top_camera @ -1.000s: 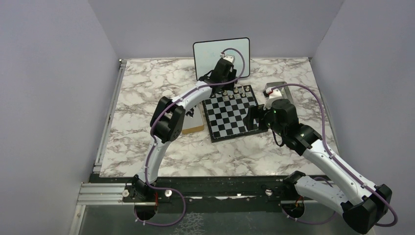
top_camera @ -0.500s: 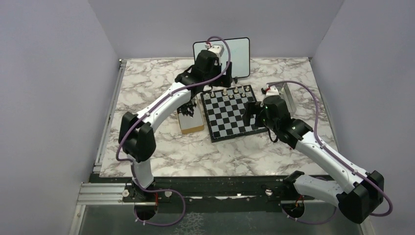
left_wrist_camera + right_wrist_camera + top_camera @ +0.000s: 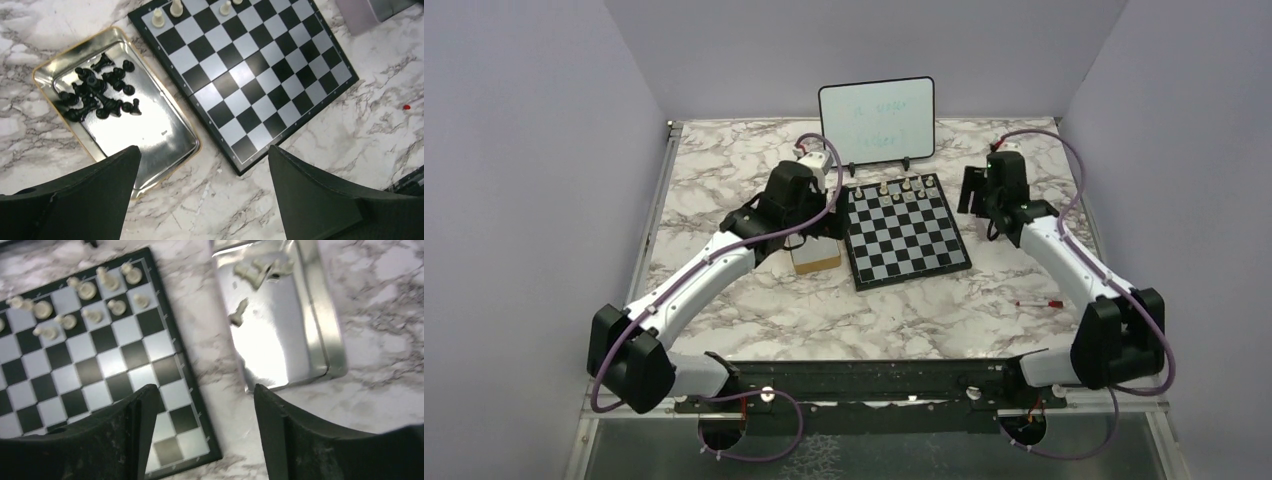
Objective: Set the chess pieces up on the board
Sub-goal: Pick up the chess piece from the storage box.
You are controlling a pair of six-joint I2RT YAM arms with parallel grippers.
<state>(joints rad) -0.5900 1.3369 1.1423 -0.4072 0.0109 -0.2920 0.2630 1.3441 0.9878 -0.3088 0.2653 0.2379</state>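
The board (image 3: pixel 907 237) lies mid-table, with pale chess pieces (image 3: pixel 895 187) standing on its two far rows. More pale pieces (image 3: pixel 260 269) lie loose in a silver tray (image 3: pixel 322 335) to the board's right. My right gripper (image 3: pixel 206 390) hovers open and empty above the gap between the board (image 3: pixel 100 365) and that tray. Black pieces (image 3: pixel 97 95) are heaped in a gold-rimmed tin (image 3: pixel 165 145) left of the board (image 3: pixel 250 75). My left gripper (image 3: pixel 204 155) hangs high over the tin's near end, open and empty.
A whiteboard (image 3: pixel 876 118) on a stand is behind the board. A red-capped marker (image 3: pixel 1036 301) lies on the marble near the right arm. In the top view the right arm (image 3: pixel 1044 235) hides the silver tray.
The left arm has drawn back from the board's far rows to above the tin, its jaws opening. The right arm has swung from the board's right edge to above the gap between the board and the silver tray.
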